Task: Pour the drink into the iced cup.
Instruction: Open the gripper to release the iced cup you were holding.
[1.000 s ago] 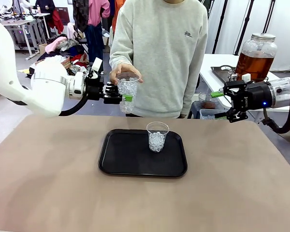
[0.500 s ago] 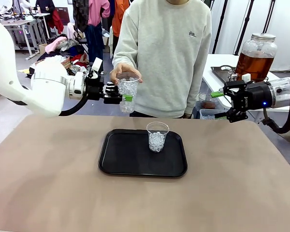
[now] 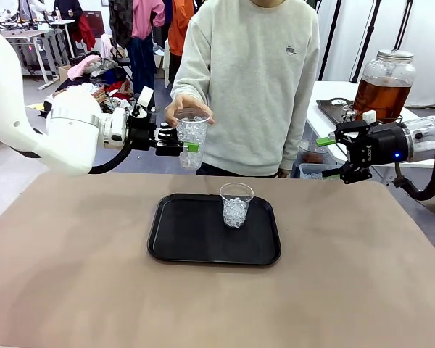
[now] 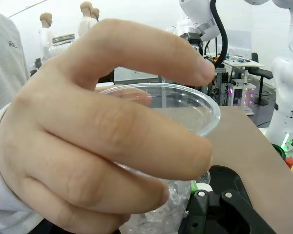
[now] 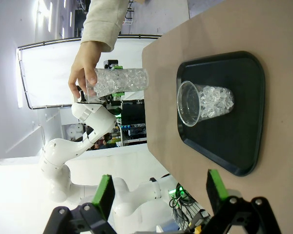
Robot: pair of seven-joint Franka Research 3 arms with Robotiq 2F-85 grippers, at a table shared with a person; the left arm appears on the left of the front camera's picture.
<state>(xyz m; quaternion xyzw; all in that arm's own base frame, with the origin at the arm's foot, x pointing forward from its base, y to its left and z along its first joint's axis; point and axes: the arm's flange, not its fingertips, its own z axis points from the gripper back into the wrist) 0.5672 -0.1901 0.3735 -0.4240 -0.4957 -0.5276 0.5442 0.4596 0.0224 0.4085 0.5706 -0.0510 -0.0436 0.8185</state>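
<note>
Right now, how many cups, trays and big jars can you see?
Clear plastic cups of ice: 2
Black rectangular tray: 1
Round glass jar of amber-brown drink: 1
Total: 4

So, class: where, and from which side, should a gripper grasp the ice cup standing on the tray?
Probably best: grip the cup at mid wall, coming in level from the side where the right gripper stands open. It is upright, round, open-topped, narrowing downward; ice backs its wall.
</note>
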